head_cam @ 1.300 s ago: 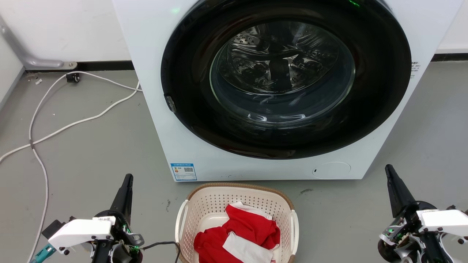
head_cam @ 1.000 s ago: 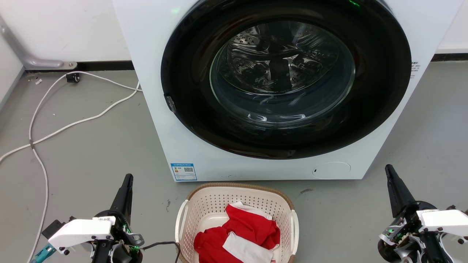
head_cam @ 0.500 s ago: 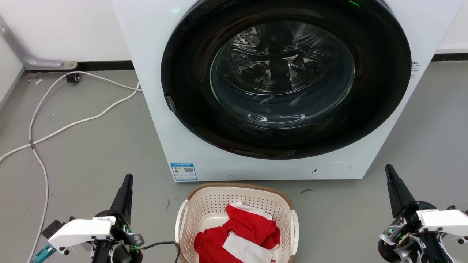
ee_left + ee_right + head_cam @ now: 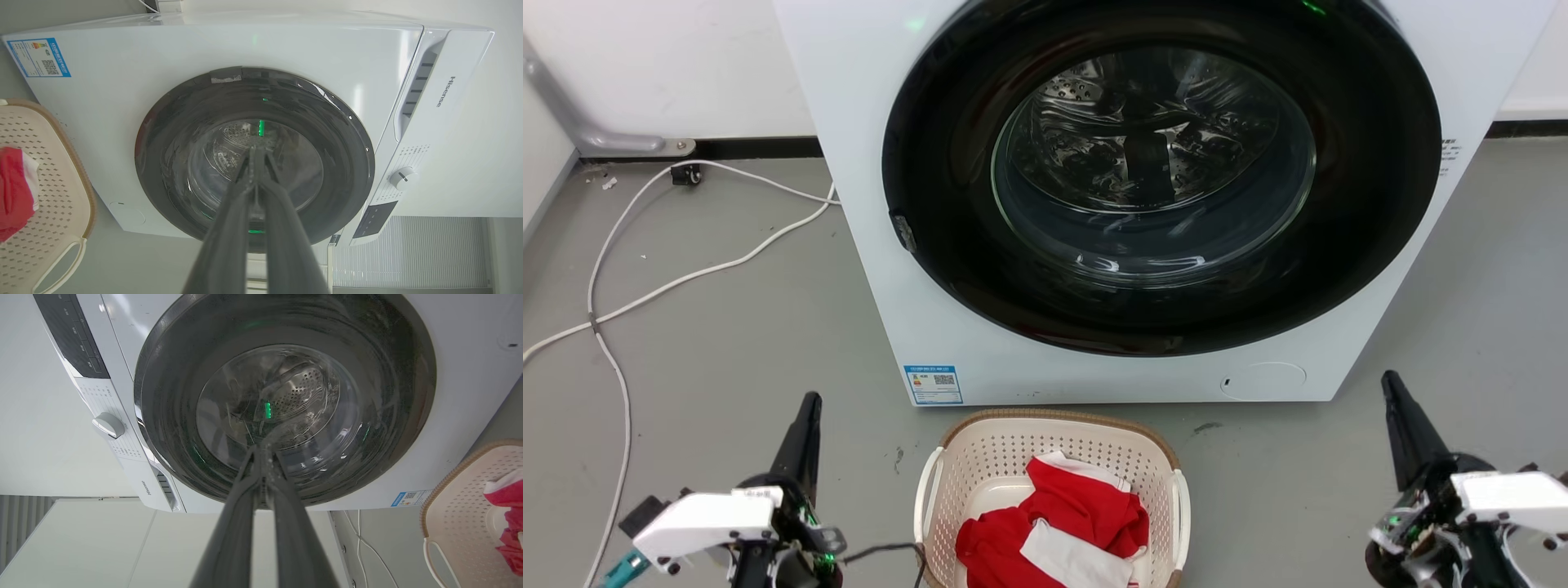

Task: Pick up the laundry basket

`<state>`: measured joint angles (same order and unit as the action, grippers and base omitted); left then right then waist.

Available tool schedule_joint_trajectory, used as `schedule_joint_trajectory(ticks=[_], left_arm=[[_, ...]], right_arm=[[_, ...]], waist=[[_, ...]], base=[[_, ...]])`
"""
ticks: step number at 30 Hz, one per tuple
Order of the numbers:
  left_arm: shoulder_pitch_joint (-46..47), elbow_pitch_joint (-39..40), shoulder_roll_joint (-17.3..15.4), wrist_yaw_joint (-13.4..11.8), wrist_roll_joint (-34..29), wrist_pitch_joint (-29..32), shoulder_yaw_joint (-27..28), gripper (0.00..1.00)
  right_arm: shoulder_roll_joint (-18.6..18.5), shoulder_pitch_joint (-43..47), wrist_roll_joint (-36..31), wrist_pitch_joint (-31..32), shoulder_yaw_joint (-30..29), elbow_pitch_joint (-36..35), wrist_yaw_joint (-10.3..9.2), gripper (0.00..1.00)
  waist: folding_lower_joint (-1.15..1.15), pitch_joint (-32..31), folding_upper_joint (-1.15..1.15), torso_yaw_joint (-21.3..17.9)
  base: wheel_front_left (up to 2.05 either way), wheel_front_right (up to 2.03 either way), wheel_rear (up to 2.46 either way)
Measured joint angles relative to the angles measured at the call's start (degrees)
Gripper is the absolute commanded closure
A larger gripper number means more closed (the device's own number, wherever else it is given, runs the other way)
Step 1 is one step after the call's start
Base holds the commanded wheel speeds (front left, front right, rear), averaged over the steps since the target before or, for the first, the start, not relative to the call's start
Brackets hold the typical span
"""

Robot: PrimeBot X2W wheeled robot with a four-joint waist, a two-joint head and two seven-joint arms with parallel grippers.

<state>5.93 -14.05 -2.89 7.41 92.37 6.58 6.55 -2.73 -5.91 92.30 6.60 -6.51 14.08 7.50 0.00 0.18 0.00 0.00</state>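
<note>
Both pincers have sunk slightly toward the bottom edge of the head view, while the laundry basket (image 4: 984, 457) has stayed put. The left pincer (image 4: 809, 406) and the right pincer (image 4: 1390, 385) point up toward the washing machine (image 4: 866, 204). In the wrist views, each has its two dark fingers pressed together at the tips, narrow and holding nothing. The basket sits on the grey floor (image 4: 727, 343) just in front of the machine. It is between the two pincers and apart from both, and a red and white cloth (image 4: 1054, 514) lies inside it.
</note>
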Motion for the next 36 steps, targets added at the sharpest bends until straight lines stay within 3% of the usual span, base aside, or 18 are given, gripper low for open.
schedule_joint_trajectory(ticks=[10,36], left_arm=[[-2.16,-1.25,0.34,-0.09,-2.14,-1.67,-0.38,0.00],[-2.79,6.12,0.30,-4.99,-31.19,-8.02,-4.35,0.00]], right_arm=[[0.23,2.41,-2.52,-1.63,-0.02,1.63,-0.01,0.00],[0.22,4.93,-37.32,-8.11,2.13,-7.34,-0.01,0.00]], waist=[[0.00,0.05,0.00,-0.01],[0.00,0.38,0.00,0.02]], base=[[0.00,0.00,0.00],[0.00,0.00,0.00]])
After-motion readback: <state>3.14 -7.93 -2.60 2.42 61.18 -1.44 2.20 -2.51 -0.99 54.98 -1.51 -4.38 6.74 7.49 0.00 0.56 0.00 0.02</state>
